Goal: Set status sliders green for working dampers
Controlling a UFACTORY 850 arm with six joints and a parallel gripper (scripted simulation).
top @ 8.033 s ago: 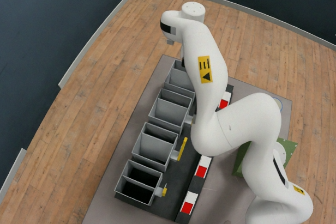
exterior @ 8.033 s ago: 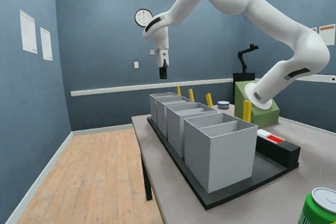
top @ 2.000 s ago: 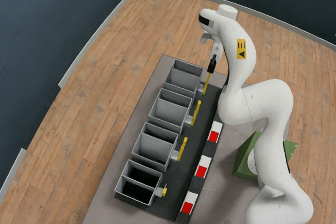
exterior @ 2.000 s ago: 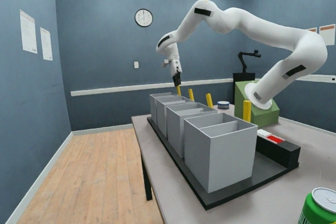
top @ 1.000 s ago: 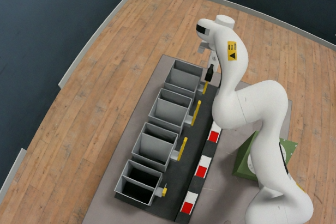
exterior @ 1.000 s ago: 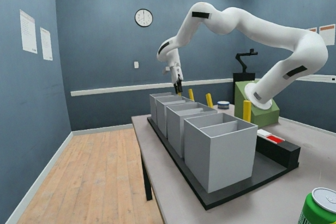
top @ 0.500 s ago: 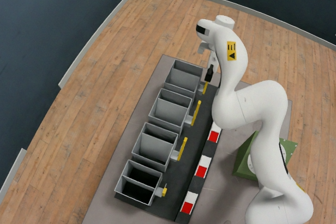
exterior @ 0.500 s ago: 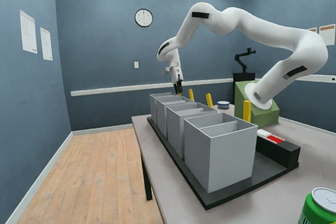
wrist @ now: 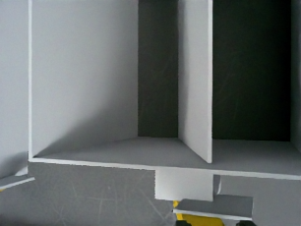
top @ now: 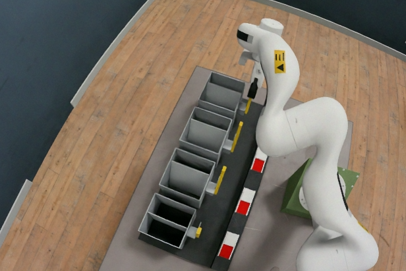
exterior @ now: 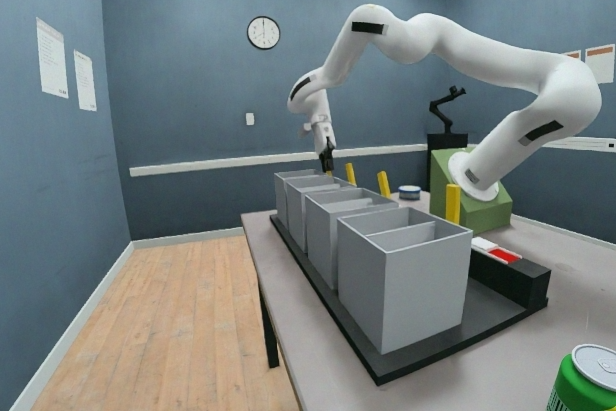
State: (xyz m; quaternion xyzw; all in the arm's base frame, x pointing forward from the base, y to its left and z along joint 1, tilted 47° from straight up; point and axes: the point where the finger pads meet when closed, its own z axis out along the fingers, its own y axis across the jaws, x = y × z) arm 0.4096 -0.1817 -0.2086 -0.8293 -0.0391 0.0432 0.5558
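Note:
Four grey open-topped dampers stand in a row on a black base point(top: 227, 177). The farthest damper point(top: 221, 93) point(exterior: 292, 184) fills the wrist view point(wrist: 84, 74), with its blade point(wrist: 196, 79) standing upright inside. My gripper point(top: 252, 93) point(exterior: 327, 164) is at that damper's side, open around its yellow lever point(top: 248, 105) point(wrist: 184, 217). The other levers point(top: 236, 136) point(top: 220, 175) stand upright; the nearest one point(top: 198, 231) looks short from above. Three status sliders point(top: 258, 164) point(top: 244, 204) point(top: 228, 246) show red beside white covers. The farthest slider is hidden behind my arm.
My arm's green pedestal point(top: 293, 194) point(exterior: 480, 209) stands right of the slider strip. A green can point(exterior: 585, 379) stands at the table's near corner and a small blue-and-white tub point(exterior: 409, 192) at the back. The table edge runs close along the dampers' left side.

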